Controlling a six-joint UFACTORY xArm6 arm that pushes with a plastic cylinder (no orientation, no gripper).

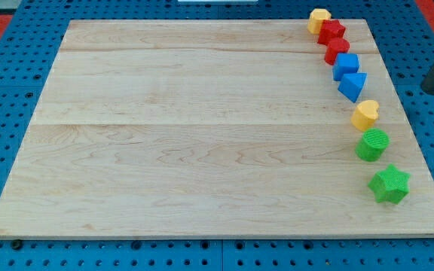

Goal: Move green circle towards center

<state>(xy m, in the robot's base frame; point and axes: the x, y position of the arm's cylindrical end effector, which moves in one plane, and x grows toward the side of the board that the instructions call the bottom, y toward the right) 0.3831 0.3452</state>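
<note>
The green circle (372, 144) lies near the right edge of the wooden board (202, 135), between a yellow heart (365, 114) above it and a green star (389, 184) below it. A dark rod comes in at the view's right edge. My tip (431, 89) is off the board over the blue pegboard, up and to the right of the green circle and well apart from it.
Above the heart, more blocks follow the right edge in a line: a blue triangle (353, 85), a blue cube (346, 65), a red block (337, 50), a red star (331, 31) and a yellow hexagon (319, 19) at the top corner.
</note>
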